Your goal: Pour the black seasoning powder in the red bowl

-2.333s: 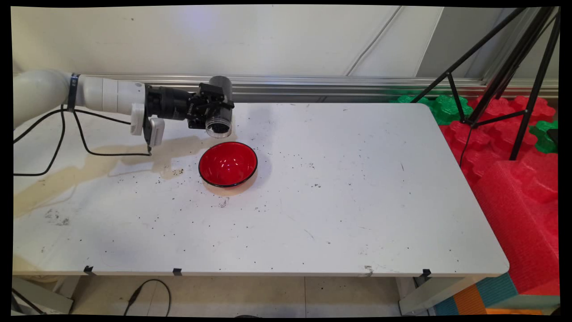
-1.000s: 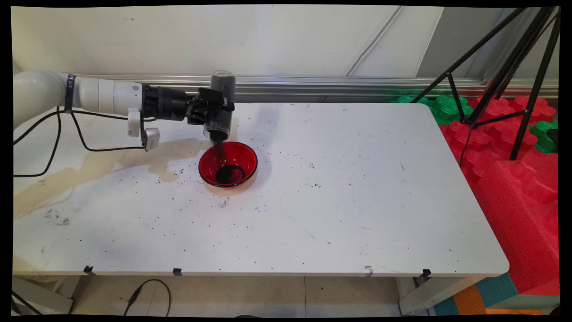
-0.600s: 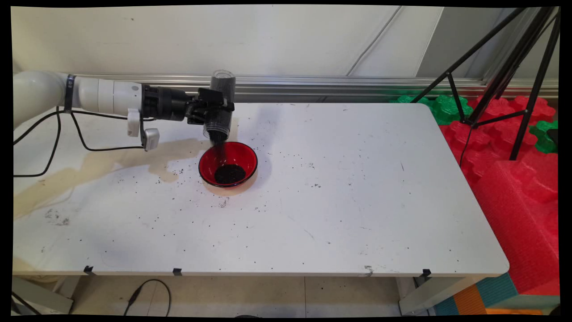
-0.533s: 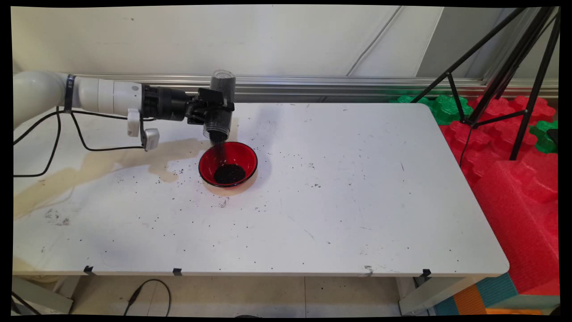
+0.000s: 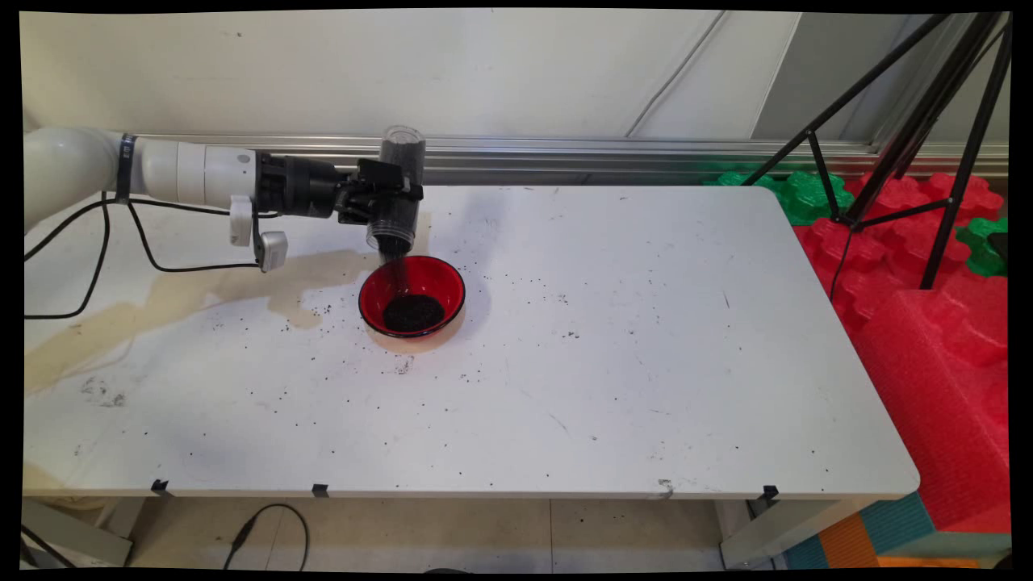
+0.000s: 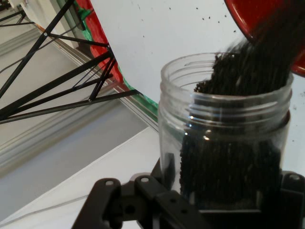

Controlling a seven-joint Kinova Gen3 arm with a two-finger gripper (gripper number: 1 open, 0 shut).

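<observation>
My gripper [image 5: 389, 202] is shut on a clear plastic jar [image 5: 397, 190] of small black grains, tipped mouth-down over a red bowl [image 5: 440, 282] on the white table [image 5: 613, 339]. A thin stream of grains falls from the jar's mouth into the bowl, where a dark pile [image 5: 412, 312] lies at the bottom. In the hand view the jar [image 6: 224, 133] fills the frame between the black linkage, with grains sliding out of its mouth toward the red bowl [image 6: 257, 19] at the upper right.
Black grains are scattered over the table around the bowl, and the arm's tan shadow [image 5: 186, 294] spreads to its left. Black cables [image 5: 121, 258] hang from the arm. A black tripod [image 5: 912, 137] and red and green foam blocks [image 5: 944, 323] stand off the table's right side.
The jar went from half tipped to mouth-down over the bowl. Grains began pouring and the dark pile in the bowl has grown. The arm has held still over the last second.
</observation>
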